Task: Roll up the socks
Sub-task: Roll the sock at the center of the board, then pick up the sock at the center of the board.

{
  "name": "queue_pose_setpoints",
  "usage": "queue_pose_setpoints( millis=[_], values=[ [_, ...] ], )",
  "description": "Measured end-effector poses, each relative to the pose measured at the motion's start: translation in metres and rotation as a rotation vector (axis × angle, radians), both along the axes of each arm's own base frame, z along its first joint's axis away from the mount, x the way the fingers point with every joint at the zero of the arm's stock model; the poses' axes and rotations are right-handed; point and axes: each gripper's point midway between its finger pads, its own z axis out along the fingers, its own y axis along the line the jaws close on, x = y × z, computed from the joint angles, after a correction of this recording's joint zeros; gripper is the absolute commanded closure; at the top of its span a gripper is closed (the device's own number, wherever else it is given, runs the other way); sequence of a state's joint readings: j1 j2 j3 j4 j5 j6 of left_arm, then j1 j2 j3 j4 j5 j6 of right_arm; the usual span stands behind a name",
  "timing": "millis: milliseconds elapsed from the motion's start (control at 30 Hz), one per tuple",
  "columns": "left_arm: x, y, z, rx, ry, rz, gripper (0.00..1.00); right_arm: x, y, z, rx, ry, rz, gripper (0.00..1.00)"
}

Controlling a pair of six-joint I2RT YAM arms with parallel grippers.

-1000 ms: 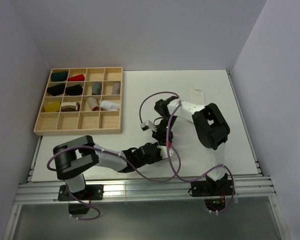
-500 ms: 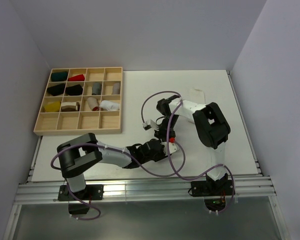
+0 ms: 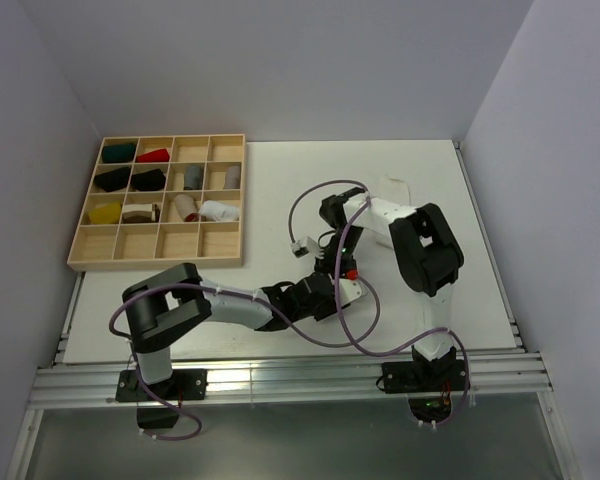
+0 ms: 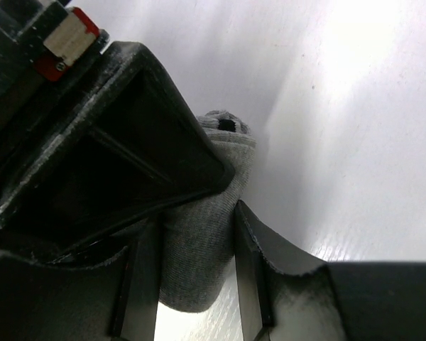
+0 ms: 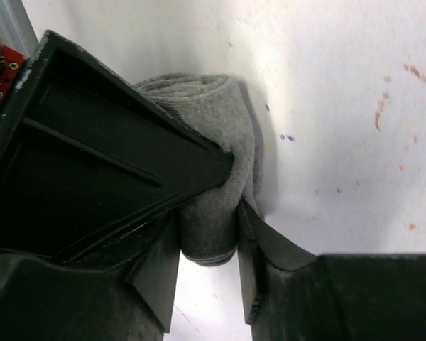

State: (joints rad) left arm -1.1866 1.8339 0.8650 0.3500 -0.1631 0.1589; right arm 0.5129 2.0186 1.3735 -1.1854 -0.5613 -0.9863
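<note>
From above, the left claw [image 3: 325, 297] and right claw [image 3: 340, 275] met tip to tip near the middle of the bench [image 3: 270, 190], hiding whatever lay between them. A pale shape far right was probably the white sock [image 3: 392, 186], lying apart and untouched. The tray [image 3: 157, 262] of bundles [image 3: 152, 156] sat far left.

The left wrist view showed the grey sock [image 4: 199, 256] as a fat roll on the bench, pinched between that claw's fingers [image 4: 250, 277], with the right claw pressed against it from the left.

In the right wrist view the same roll bulged beyond the fingers [image 5: 250, 263], which were clamped on its lower end.

The knit looked soft, light and springy, so the roll would likely loosen if let go. The safest hold was across the roll's thick middle, squeezing all layers together.
</note>
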Motion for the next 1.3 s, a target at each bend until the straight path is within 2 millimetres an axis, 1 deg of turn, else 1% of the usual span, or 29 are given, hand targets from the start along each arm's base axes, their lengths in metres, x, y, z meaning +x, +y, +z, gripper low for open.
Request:
queue_pose_setpoints(
  millis=[33, 133, 300, 433, 600, 767, 833, 967, 1067, 1100, 1200, 1300],
  values=[
    [0.000, -0.002, 0.000, 0.001, 0.001, -0.002, 1.00, 0.001, -0.002, 0.000, -0.005, -0.002, -0.007, 0.52],
    [0.001, -0.006, 0.000, 0.003, 0.006, -0.009, 1.00, 0.005, -0.009, 0.000, -0.026, -0.013, -0.024, 0.48],
    [0.004, -0.015, 0.002, -0.018, 0.006, -0.020, 1.00, 0.010, -0.018, 0.005, -0.033, -0.019, -0.053, 0.46],
    [0.007, -0.023, 0.004, -0.039, 0.006, -0.032, 1.00, 0.015, -0.023, 0.016, -0.014, -0.043, -0.082, 0.44],
    [0.009, -0.030, 0.005, -0.063, 0.005, -0.047, 1.00, 0.020, -0.030, 0.045, 0.044, -0.071, -0.161, 0.44],
    [0.009, -0.031, 0.005, -0.067, 0.011, -0.054, 1.00, 0.028, -0.039, 0.072, 0.073, -0.138, -0.254, 0.45],
    [0.009, -0.031, 0.006, -0.068, 0.011, -0.055, 1.00, 0.035, -0.043, 0.080, 0.078, -0.163, -0.300, 0.45],
    [0.009, -0.031, 0.007, -0.067, 0.012, -0.054, 1.00, 0.057, -0.054, 0.096, 0.087, -0.215, -0.412, 0.46],
    [0.010, -0.029, 0.009, -0.066, 0.013, -0.051, 1.00, 0.074, -0.066, 0.109, 0.096, -0.267, -0.513, 0.47],
    [0.010, -0.028, 0.009, -0.065, 0.015, -0.049, 1.00, 0.077, -0.070, 0.114, 0.098, -0.284, -0.544, 0.46],
    [0.010, -0.022, 0.011, -0.062, 0.022, -0.044, 1.00, 0.083, -0.084, 0.133, 0.111, -0.346, -0.622, 0.46],
    [0.012, -0.014, 0.013, -0.055, 0.035, -0.032, 1.00, 0.084, -0.096, 0.156, 0.135, -0.422, -0.687, 0.46]
  ],
)
